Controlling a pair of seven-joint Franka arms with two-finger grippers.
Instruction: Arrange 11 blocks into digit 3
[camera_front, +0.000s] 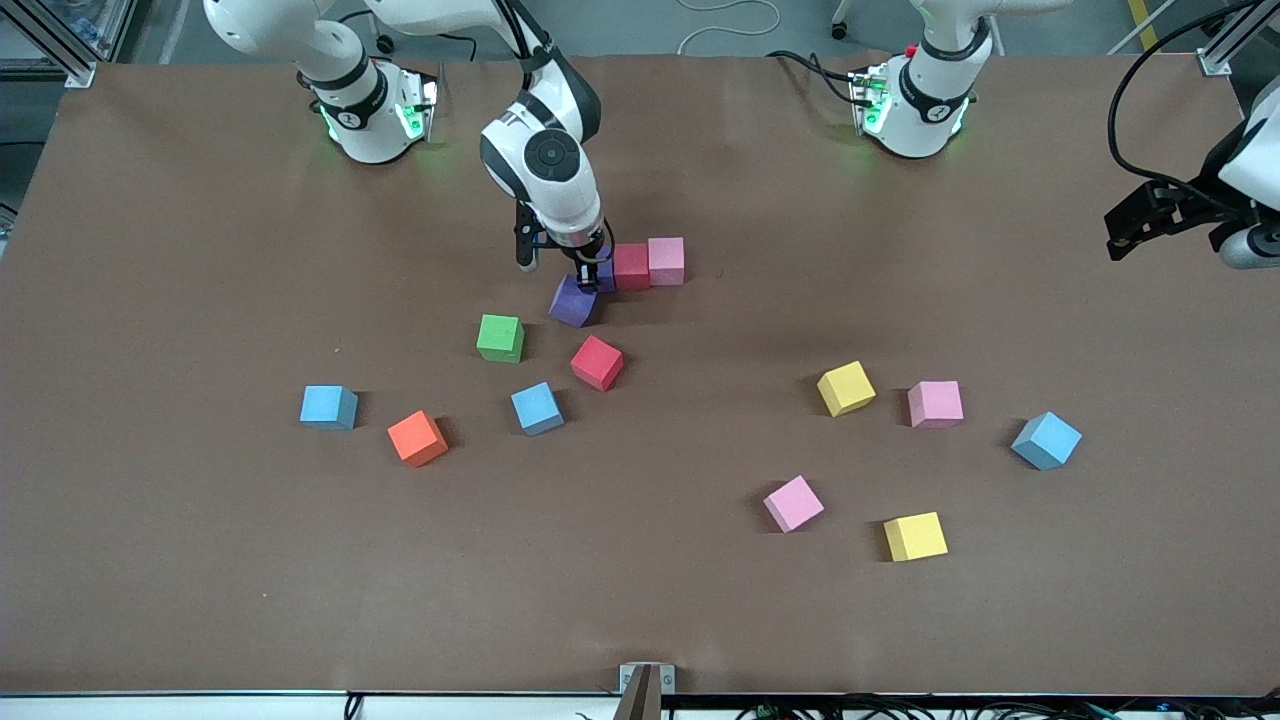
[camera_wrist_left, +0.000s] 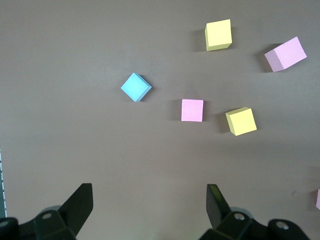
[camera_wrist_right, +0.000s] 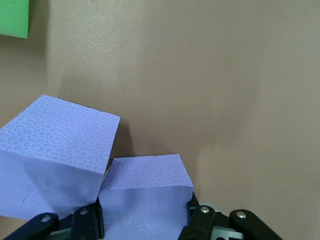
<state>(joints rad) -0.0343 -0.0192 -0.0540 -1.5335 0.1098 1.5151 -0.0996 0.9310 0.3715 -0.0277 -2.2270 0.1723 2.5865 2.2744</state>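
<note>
Well, no containers on the table (camera_front: 200, 560) | purple block (camera_front: 603, 274) mostly hidden under right gripper (camera_front: 594, 268), touching red block (camera_front: 631, 266) and pink block (camera_front: 666, 260) in a row | right jaws clamped on it, second purple block (camera_front: 573, 300) just beside | left gripper (camera_wrist_left: 150, 205) waits spread, holding nothing, over the left arm's end of the table

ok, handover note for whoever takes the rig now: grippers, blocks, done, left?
Right gripper: down at the table, shut on a purple block, the row's end piece.
Left gripper: open, waiting high at the left arm's end of the table.
Done: row of purple, red block, pink block. A second purple block sits skewed against the row's purple end.
Left: the rest lie scattered nearer the front camera, among them a loose red block and an orange block. Green cube is loose too.
</note>
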